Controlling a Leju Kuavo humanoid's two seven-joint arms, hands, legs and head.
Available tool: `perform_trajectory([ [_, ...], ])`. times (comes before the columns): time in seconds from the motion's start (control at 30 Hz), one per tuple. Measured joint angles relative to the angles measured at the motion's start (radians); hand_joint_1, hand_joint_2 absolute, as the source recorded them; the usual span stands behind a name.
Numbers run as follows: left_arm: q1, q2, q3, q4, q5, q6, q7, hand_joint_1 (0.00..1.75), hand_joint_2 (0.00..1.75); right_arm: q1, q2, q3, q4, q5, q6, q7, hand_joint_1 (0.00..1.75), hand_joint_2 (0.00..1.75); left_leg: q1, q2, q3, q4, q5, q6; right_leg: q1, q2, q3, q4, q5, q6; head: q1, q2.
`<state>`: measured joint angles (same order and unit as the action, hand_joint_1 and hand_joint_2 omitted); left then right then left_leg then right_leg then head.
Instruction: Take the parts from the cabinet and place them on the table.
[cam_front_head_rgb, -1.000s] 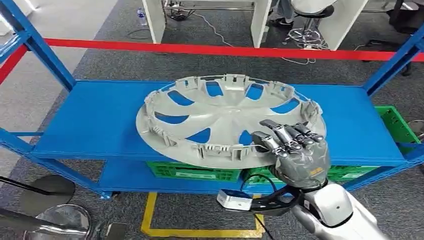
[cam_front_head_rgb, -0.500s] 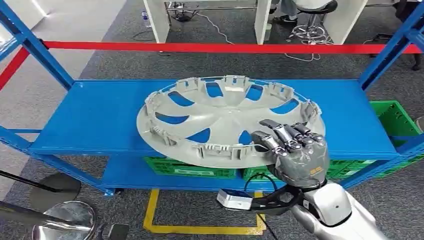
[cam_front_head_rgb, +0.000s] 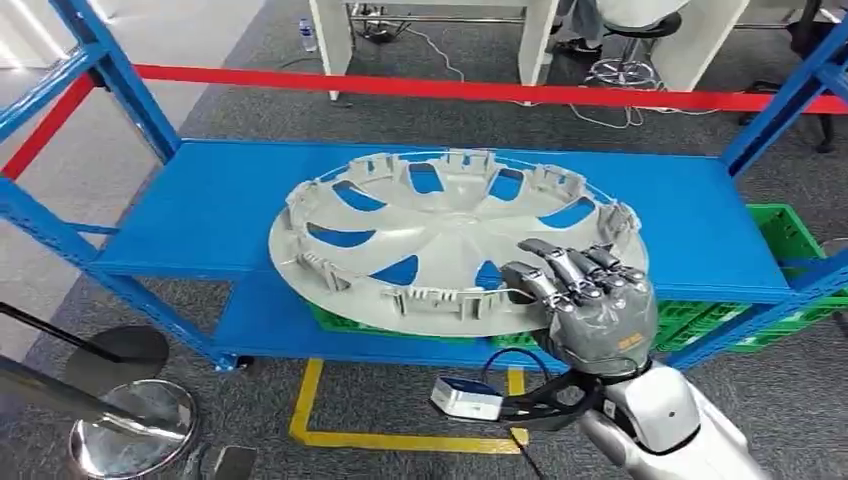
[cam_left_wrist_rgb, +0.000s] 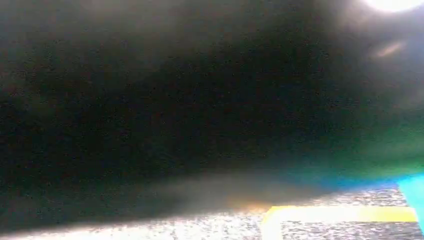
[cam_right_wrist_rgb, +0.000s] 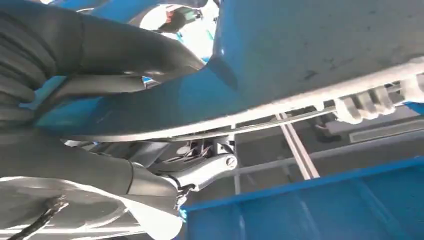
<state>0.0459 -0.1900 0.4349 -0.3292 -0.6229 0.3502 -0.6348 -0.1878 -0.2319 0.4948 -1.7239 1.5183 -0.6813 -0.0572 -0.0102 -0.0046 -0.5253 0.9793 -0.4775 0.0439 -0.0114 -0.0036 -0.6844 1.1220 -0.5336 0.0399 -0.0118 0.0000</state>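
So from where I'm standing, this is somewhere in the first half of the job. The right hand (cam_front_head_rgb: 592, 305) has hold of the hubcap (cam_front_head_rgb: 450, 235), fingers (cam_front_head_rgb: 570, 265) curled over the top of the near rim and, going by the right wrist view, the thumb (cam_right_wrist_rgb: 120, 45) tucked on the other side of it, so it's a proper pinch on the edge rather than just resting there. The rest of the big grey hubcap stretches away from the hand, out over the blue shelf (cam_front_head_rgb: 200, 215) of the cabinet. It looks tilted and lifted a bit, with the near edge hanging out past the shelf's front lip, but I can't honestly tell if the far edge is touching the shelf or not.

The left hand I can't call. Its wrist camera is basically dark blur with a strip of floor and yellow tape, so open or closed, no idea.

What's done, I'd say: the grab. What's left: getting the hubcap fully clear of the shelf, carrying it over to the bench and setting it down. I don't see the bench anywhere near the hand here, so my guess is the robot has to turn or walk first. Below the hand, on the lower shelf, there are green crates (cam_front_head_rgb: 700, 320), contents too hidden to say.
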Motion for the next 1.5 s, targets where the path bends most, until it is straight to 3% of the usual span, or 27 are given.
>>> perform_trajectory([
  [0.07,0.002,-0.001,0.0,0.0,-0.003,0.0,0.0,0.0,0.0,0.002,0.0,0.0,0.003,-0.008,0.0,0.0,1.75,1.75,-0.002,0.0,-0.031,0.002,0.023,0.002,0.0,0.0,-0.04,0.162,-0.084,0.005,0.0,0.0],
  [0.13,0.002,0.0,0.0,0.0,-0.004,-0.003,0.0,0.0,0.0,0.006,0.0,0.0,0.008,-0.014,0.0,0.0,1.75,1.75,-0.003,0.0,-0.056,0.004,0.04,0.0,0.0,0.0,-0.027,0.198,-0.063,0.006,0.0,0.0],
  [0.2,0.002,0.0,0.002,0.0,-0.005,-0.009,0.0,0.0,0.0,0.006,0.001,0.0,0.015,-0.024,0.0,0.0,1.75,1.75,-0.003,0.0,-0.084,0.007,0.06,-0.004,0.0,0.0,0.074,0.072,0.015,0.002,0.0,0.0],
  [0.23,0.002,0.0,0.002,0.0,-0.006,-0.012,0.0,0.0,0.0,0.006,0.001,0.0,0.016,-0.027,0.0,0.0,1.75,1.75,-0.003,-0.001,-0.093,0.009,0.068,-0.008,0.0,0.001,0.144,-0.026,0.03,-0.002,0.001,0.0],
  [0.27,0.003,-0.001,0.003,-0.002,-0.007,-0.014,0.001,0.0,0.0,0.003,0.001,0.0,0.017,-0.028,0.0,0.0,1.75,1.75,-0.004,-0.002,-0.1,0.01,0.076,-0.013,0.001,0.003,0.193,-0.113,-0.009,-0.005,0.0,0.0],
  [0.3,0.003,-0.001,0.004,-0.004,-0.008,-0.015,0.002,0.0,0.0,0.003,0.003,0.0,0.018,-0.029,-0.001,0.0,1.75,1.75,-0.007,-0.002,-0.104,0.012,0.083,-0.018,0.004,0.005,0.226,-0.157,-0.017,-0.005,-0.002,0.0],
  [0.37,0.003,0.0,0.004,-0.006,-0.008,-0.015,0.002,0.0,0.0,0.002,0.003,-0.001,0.023,-0.031,-0.001,0.0,1.75,1.75,-0.004,-0.002,-0.108,0.011,0.099,-0.028,0.009,0.005,0.215,-0.148,-0.011,-0.012,0.001,0.0],
  [0.43,0.006,0.001,0.006,-0.008,-0.009,-0.016,0.002,0.0,0.0,0.001,0.006,-0.001,0.027,-0.031,-0.002,0.0,1.75,1.75,0.0,-0.004,-0.113,0.017,0.094,-0.041,0.002,-0.003,0.193,-0.154,0.01,-0.038,0.002,0.0],
  [0.5,0.009,0.007,0.008,-0.008,-0.019,-0.029,0.0,0.0,0.0,-0.005,0.011,-0.001,0.031,-0.031,-0.002,0.0,1.75,1.75,0.005,-0.003,-0.141,0.098,-0.02,-0.056,0.004,-0.004,0.18,-0.154,0.029,-0.055,-0.003,0.0],
  [0.57,0.009,0.015,0.01,-0.008,-0.024,-0.037,-0.003,0.0,0.0,-0.005,0.018,0.0,0.035,-0.03,-0.002,0.0,1.75,1.75,0.01,-0.003,-0.174,0.246,-0.119,-0.066,0.006,-0.005,0.153,-0.152,0.051,-0.055,-0.002,0.0],
  [0.6,0.009,0.018,0.012,-0.008,-0.024,-0.042,-0.003,0.0,0.0,-0.005,0.02,0.0,0.037,-0.03,-0.002,0.0,1.75,1.75,0.012,-0.003,-0.182,0.307,-0.131,-0.069,0.007,-0.006,0.138,-0.149,0.062,-0.054,-0.003,0.0],
  [0.63,0.009,0.021,0.013,-0.008,-0.024,-0.045,-0.004,0.0,0.0,-0.005,0.021,0.001,0.042,-0.03,-0.002,0.0,1.75,1.75,0.014,-0.002,-0.172,0.325,-0.112,-0.071,0.008,-0.008,0.121,-0.146,0.071,-0.053,-0.003,0.0],
  [0.67,0.009,0.023,0.014,-0.008,-0.024,-0.047,-0.004,0.0,0.0,-0.005,0.022,0.002,0.045,-0.03,-0.002,0.0,1.75,1.75,0.015,-0.002,-0.147,0.305,-0.08,-0.072,0.008,-0.009,0.107,-0.142,0.078,-0.05,-0.002,0.0],
  [0.73,0.008,0.029,0.014,-0.008,-0.024,-0.05,-0.007,0.0,0.0,-0.008,0.025,0.003,0.051,-0.03,-0.002,0.0,1.75,1.75,0.016,-0.002,-0.037,0.152,-0.018,-0.068,0.008,-0.008,0.078,-0.13,0.092,-0.043,-0.003,0.0],
  [0.8,0.004,0.032,0.014,-0.008,-0.024,-0.051,-0.013,0.0,0.0,-0.01,0.026,0.003,0.053,-0.031,-0.002,0.003,1.75,1.75,0.011,-0.003,0.057,0.003,-0.052,-0.056,0.012,-0.009,0.064,-0.119,0.103,-0.032,-0.001,0.0],
  [0.93,0.005,0.037,0.016,-0.008,-0.024,-0.052,-0.016,0.0,0.0,-0.017,0.028,0.006,0.058,-0.031,-0.002,0.003,1.75,1.75,0.007,0.0,0.038,-0.012,-0.028,-0.025,0.005,-0.01,0.049,-0.123,0.13,-0.007,-0.001,0.0],
  [1.0,0.002,0.038,0.017,-0.008,-0.024,-0.052,-0.017,0.0,0.0,-0.018,0.028,0.006,0.062,-0.032,-0.002,0.004,1.75,1.75,0.007,0.004,0.015,-0.011,-0.006,-0.008,0.001,-0.002,0.017,-0.061,0.037,-0.001,0.004,0.0],
  [1.07,0.002,0.039,0.017,-0.008,-0.024,-0.053,-0.017,0.0,0.0,-0.019,0.028,0.01,0.065,-0.032,-0.002,0.003,1.75,1.75,0.003,0.004,-0.015,-0.009,0.016,-0.004,0.001,0.0,-0.026,0.109,-0.072,0.006,0.007,0.0],
  [1.1,0.002,0.039,0.018,-0.008,-0.024,-0.053,-0.017,0.0,0.0,-0.018,0.028,0.011,0.068,-0.032,-0.002,0.003,1.75,1.75,0.002,0.004,-0.03,-0.009,0.028,-0.004,0.001,0.0,-0.039,0.177,-0.092,0.008,0.008,0.0],
  [1.13,0.002,0.039,0.018,-0.008,-0.024,-0.053,-0.017,0.0,0.0,-0.018,0.028,0.011,0.07,-0.032,-0.002,0.004,1.75,1.75,0.001,0.004,-0.043,-0.008,0.038,-0.004,0.001,0.0,-0.034,0.202,-0.082,0.008,0.008,0.0],
  [1.2,0.002,0.04,0.018,-0.008,-0.025,-0.053,-0.018,0.0,0.0,-0.019,0.028,0.011,0.074,-0.032,-0.002,0.006,1.75,1.75,0.0,0.004,-0.069,-0.006,0.057,-0.007,0.001,0.0,0.03,0.138,-0.012,0.006,0.01,0.0],
  [1.23,0.002,0.04,0.018,-0.008,-0.026,-0.053,-0.018,0.0,0.0,-0.019,0.028,0.011,0.074,-0.033,-0.002,0.006,1.75,1.75,0.0,0.004,-0.082,-0.004,0.066,-0.01,0.001,0.0,0.09,0.054,0.021,0.003,0.015,0.0],
  [1.27,0.002,0.04,0.018,-0.008,-0.026,-0.053,-0.018,0.0,0.0,-0.019,0.028,0.011,0.074,-0.033,-0.002,0.006,1.75,1.75,0.0,0.003,-0.092,0.001,0.074,-0.015,0.001,0.0,0.166,-0.056,0.023,0.0,0.018,0.0],
  [1.3,0.002,0.04,0.018,-0.008,-0.026,-0.053,-0.019,0.0,0.0,-0.022,0.028,0.011,0.074,-0.033,-0.002,0.006,1.75,1.75,-0.005,0.002,-0.101,0.006,0.079,-0.02,0.004,0.0,0.22,-0.13,-0.004,0.0,0.018,0.0],
  [1.37,0.001,0.04,0.018,-0.007,-0.026,-0.053,-0.021,0.0,0.0,-0.02,0.028,0.011,0.075,-0.033,-0.002,0.009,1.75,1.75,-0.003,0.003,-0.109,0.007,0.099,-0.029,0.008,0.003,0.227,-0.161,-0.016,-0.004,0.017,0.0],
  [1.43,0.003,0.042,0.019,-0.007,-0.027,-0.053,-0.021,0.0,0.0,-0.02,0.028,0.011,0.075,-0.033,-0.003,0.009,1.75,1.75,-0.003,0.001,-0.115,0.004,0.115,-0.042,0.009,0.002,0.201,-0.162,0.0,-0.025,0.016,0.0],
  [1.5,0.003,0.044,0.021,-0.006,-0.029,-0.053,-0.021,0.0,0.0,-0.022,0.029,0.011,0.074,-0.033,-0.003,0.01,1.75,1.75,0.003,0.001,-0.137,0.055,0.026,-0.055,0.005,-0.003,0.193,-0.164,0.023,-0.048,0.008,0.0],
])
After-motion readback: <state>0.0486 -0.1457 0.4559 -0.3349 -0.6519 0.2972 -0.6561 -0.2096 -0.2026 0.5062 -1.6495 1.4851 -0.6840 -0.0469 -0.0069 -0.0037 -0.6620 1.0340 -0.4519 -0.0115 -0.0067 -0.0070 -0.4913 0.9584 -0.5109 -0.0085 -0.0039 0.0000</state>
